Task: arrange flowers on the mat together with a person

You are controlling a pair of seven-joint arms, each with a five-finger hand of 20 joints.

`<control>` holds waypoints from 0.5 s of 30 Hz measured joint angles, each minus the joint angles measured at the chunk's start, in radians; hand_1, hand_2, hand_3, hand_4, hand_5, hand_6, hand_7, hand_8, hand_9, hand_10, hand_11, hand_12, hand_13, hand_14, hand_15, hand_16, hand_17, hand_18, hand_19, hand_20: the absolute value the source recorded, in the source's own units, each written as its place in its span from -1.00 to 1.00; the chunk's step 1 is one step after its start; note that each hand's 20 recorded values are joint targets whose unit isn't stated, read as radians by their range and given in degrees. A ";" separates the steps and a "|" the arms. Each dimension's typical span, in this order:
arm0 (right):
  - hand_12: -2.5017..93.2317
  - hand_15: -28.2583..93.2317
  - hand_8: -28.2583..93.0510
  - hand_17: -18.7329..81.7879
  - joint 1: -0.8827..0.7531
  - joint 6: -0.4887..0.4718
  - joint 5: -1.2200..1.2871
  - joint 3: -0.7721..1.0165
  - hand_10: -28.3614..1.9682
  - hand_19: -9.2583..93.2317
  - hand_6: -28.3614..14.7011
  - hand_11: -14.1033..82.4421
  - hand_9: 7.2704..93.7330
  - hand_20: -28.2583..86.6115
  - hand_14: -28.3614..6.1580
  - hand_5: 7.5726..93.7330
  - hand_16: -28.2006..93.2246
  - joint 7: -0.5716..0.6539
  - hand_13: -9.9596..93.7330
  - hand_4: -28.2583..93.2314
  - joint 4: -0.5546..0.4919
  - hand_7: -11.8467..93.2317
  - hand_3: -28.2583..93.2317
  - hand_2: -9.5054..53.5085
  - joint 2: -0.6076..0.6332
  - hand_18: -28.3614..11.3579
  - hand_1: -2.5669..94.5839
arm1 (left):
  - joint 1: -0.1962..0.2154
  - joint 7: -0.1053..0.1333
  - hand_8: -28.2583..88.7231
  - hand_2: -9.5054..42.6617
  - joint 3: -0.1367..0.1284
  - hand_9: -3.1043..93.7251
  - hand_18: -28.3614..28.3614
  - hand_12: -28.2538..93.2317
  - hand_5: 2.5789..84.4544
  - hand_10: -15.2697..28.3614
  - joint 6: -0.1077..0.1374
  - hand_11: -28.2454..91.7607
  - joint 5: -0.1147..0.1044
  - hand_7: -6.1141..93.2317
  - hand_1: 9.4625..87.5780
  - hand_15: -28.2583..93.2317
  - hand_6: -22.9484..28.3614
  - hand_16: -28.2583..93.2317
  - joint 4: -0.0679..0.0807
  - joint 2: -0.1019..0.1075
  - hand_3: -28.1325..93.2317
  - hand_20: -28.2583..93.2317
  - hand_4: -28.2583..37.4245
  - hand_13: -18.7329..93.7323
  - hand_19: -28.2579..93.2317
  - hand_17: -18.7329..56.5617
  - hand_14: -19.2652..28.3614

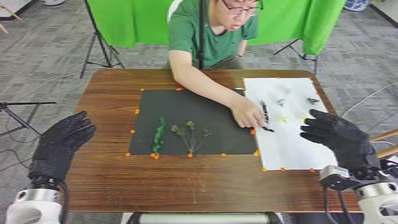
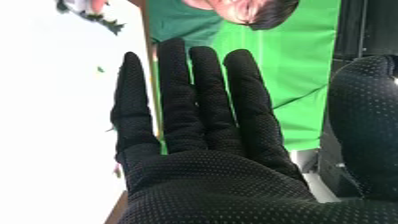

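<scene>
Left robot hand (image 1: 64, 145) and right robot hand (image 1: 342, 137) have fingers extended; person's hand (image 1: 247, 114) is at 1 leafy stem (image 1: 265, 111), left on white mat (image 1: 289, 145).

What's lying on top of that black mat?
A green leafy stem and, beside it, a branching sprig lie on the black mat, with orange bits along its edge. A person's forearm and hand cover part of its right side; anything beneath them can't be seen.

The table (image 1: 195, 187) was smooth wood; the dark mat (image 1: 164, 107), mid-frame, looked matt; the curtain (image 1: 138, 27), top of the frame, was cloth.
</scene>
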 measured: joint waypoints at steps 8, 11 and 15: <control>-0.47 -0.05 -0.67 -0.35 0.021 0.009 0.000 -0.023 -0.16 0.14 0.07 -0.38 -0.06 -0.06 -0.18 -0.08 -0.14 0.005 -0.03 -0.91 0.000 -0.46 0.88 -0.60 0.013 -0.69 -0.62 | -0.004 -0.011 -0.69 -0.38 -0.001 -0.24 0.85 -0.25 -0.03 0.41 -0.008 0.05 0.003 -0.38 -0.48 0.20 0.10 -0.53 0.003 0.003 0.64 -0.40 -0.80 -0.17 0.39 -0.56 0.51; -0.47 -0.05 -0.67 -0.35 0.024 0.012 0.000 -0.030 -0.17 0.14 0.06 -0.38 -0.06 -0.06 -0.18 -0.08 -0.14 0.005 -0.03 -0.91 0.000 -0.46 0.88 -0.60 0.016 -0.68 -0.62 | -0.002 -0.016 -0.68 -0.38 0.000 -0.23 0.84 -0.25 -0.03 0.41 -0.012 0.05 0.004 -0.38 -0.48 0.20 0.10 -0.53 0.004 0.003 0.64 -0.40 -0.80 -0.17 0.38 -0.56 0.51; -0.47 -0.05 -0.67 -0.35 0.036 0.017 0.000 -0.046 -0.16 0.14 0.07 -0.38 -0.06 -0.06 -0.18 -0.08 -0.14 0.008 -0.03 -0.91 0.005 -0.46 0.88 -0.59 0.024 -0.68 -0.62 | -0.011 -0.024 -0.68 -0.38 0.001 -0.23 0.84 -0.25 -0.02 0.41 -0.019 0.05 0.008 -0.38 -0.48 0.20 0.11 -0.53 0.007 0.003 0.64 -0.40 -0.80 -0.17 0.39 -0.56 0.51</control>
